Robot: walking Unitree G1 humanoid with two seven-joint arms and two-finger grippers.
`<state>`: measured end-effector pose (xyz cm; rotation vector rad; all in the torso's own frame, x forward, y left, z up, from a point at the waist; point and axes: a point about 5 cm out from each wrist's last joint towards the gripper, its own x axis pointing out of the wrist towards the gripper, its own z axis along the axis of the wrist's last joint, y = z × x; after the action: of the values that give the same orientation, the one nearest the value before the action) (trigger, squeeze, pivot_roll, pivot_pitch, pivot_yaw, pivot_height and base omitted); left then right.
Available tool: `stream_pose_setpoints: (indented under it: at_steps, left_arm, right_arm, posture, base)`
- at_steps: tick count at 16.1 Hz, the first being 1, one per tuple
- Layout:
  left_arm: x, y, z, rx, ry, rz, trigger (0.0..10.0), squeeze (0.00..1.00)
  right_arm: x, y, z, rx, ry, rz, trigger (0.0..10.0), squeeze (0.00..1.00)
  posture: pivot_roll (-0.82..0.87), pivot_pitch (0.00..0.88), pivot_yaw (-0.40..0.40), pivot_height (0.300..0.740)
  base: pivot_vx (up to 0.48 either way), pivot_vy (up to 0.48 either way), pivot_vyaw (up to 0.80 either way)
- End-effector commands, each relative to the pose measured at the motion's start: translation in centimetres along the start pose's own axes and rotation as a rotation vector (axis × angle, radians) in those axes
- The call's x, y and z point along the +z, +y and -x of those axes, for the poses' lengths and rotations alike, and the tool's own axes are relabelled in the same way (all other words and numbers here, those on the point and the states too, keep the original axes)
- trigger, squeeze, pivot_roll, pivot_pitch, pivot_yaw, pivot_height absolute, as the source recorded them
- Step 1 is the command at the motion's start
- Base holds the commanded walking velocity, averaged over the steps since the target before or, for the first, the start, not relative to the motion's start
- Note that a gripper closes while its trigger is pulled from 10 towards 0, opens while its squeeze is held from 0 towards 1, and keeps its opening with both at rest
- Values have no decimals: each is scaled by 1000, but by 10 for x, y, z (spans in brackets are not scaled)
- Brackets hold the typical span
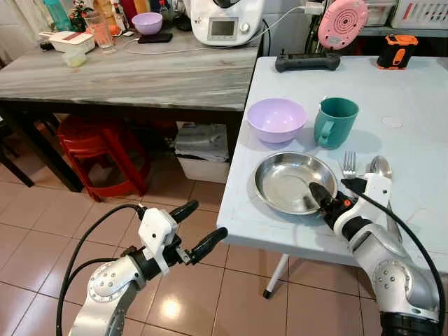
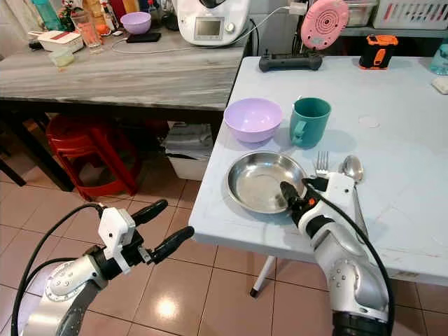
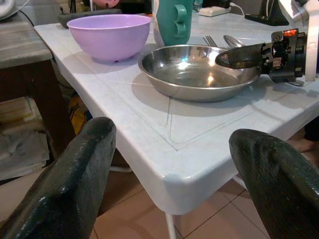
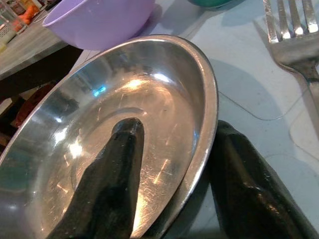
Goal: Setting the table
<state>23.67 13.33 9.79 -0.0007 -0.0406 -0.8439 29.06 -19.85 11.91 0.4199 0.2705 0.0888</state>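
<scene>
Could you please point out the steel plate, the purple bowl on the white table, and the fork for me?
steel plate (image 1: 288, 183): left eye view, on its bare inner base.
purple bowl (image 1: 276, 117): left eye view, inside the bowl.
fork (image 1: 349, 164): left eye view, on the tines.
</scene>
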Motion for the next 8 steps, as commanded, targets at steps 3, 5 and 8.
stream_pose_setpoints:
  at_steps: [3,5,8]
  left_arm:
    - [2,-2,3,-23,2,-10,10000,0]
    - [2,-2,2,-28,2,-10,10000,0]
    - [2,-2,1,-33,2,-9,10000,0]
  right_arm:
    - [-20,3,-3,-14,93,-55,0,0]
    - [-22,3,-3,-17,104,-76,0,0]
    - [-24,3,-4,-27,114,-103,0,0]
  posture:
    - [-51,76,114,740]
    - [-51,73,117,740]
    - [-51,69,120,740]
  base:
    - [0,0,0]
    - [0,0,0]
    - [0,0,0]
